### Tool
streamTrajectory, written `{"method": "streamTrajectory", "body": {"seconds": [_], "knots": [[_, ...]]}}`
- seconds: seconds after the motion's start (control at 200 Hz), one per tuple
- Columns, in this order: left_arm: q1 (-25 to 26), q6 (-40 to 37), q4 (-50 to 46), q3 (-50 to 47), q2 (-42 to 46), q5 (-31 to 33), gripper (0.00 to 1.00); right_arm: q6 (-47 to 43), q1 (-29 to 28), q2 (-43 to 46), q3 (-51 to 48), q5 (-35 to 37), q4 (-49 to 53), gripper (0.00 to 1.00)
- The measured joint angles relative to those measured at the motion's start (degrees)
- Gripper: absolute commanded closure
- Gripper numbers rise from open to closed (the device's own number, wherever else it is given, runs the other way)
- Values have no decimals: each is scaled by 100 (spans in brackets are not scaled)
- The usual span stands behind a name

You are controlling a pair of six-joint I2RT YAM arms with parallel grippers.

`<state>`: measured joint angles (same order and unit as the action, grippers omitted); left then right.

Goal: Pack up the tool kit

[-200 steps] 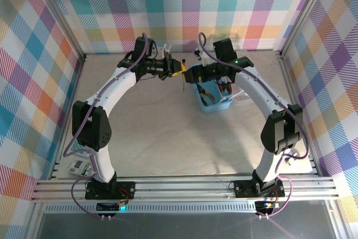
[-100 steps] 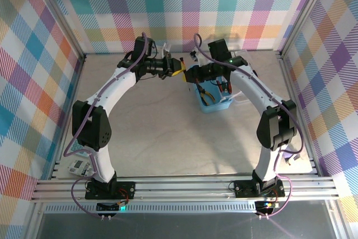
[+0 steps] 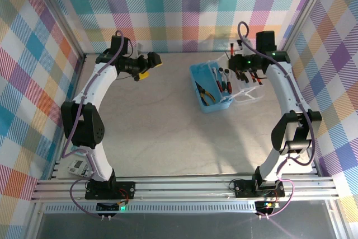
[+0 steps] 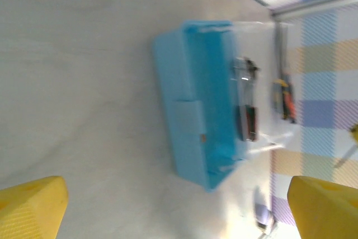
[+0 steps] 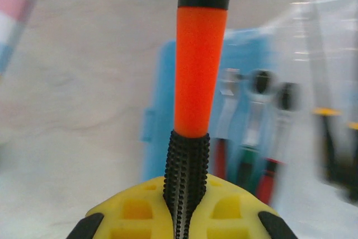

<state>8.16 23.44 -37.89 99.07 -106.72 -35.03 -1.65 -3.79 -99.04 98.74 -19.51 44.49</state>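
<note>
Fingers, left [image 4: 31, 208]: yellow moulded plastic blocks with a fine ribbed face, set wide apart and holding nothing, hanging above the far left of the table [image 3: 156, 132].

Fingers, right [image 5: 226, 208]: yellow plastic with recessed pockets, clamped on the black knurled end of a slim round screwdriver [image 5: 200, 71]. Its shaft runs from rough black grip to smooth orange sleeve to a glossy black section. It is held near the far right corner, beyond the case.

Light blue translucent rectangular plastic case [image 4: 179, 110]: open, standing on the table right of centre, with smooth walls and a small raised latch tab on its long side.

Contents:
- yellow-handled pliers [image 3: 206, 94], lying in the near half
- red-handled tools with bright metal heads [image 3: 225, 82], laid side by side along the right half; a green handle shows among them in the right wrist view, too blurred to name

Clear plastic lid [image 3: 249, 93]: lying flat just beside the case's right side.

Pale rectangular calculator [image 3: 78, 166]: near left corner, well apart from the case.

Table: pale, matt, faintly marbled.
</note>
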Motion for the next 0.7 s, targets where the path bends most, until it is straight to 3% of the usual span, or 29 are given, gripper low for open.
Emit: {"method": "streamTrajectory", "body": {"seconds": [0.17, 0.29, 0.695], "knots": [[24, -341, -446, -238, 74, 483, 0, -568, 66, -374, 420, 1770, 345, 100], [37, -402, -546, -562, 149, 608, 0, -883, 85, -798, 599, 2592, 358, 100], [42, -487, -562, -774, 157, 664, 0, -1554, 85, -1762, 844, 3530, 168, 100]]}}
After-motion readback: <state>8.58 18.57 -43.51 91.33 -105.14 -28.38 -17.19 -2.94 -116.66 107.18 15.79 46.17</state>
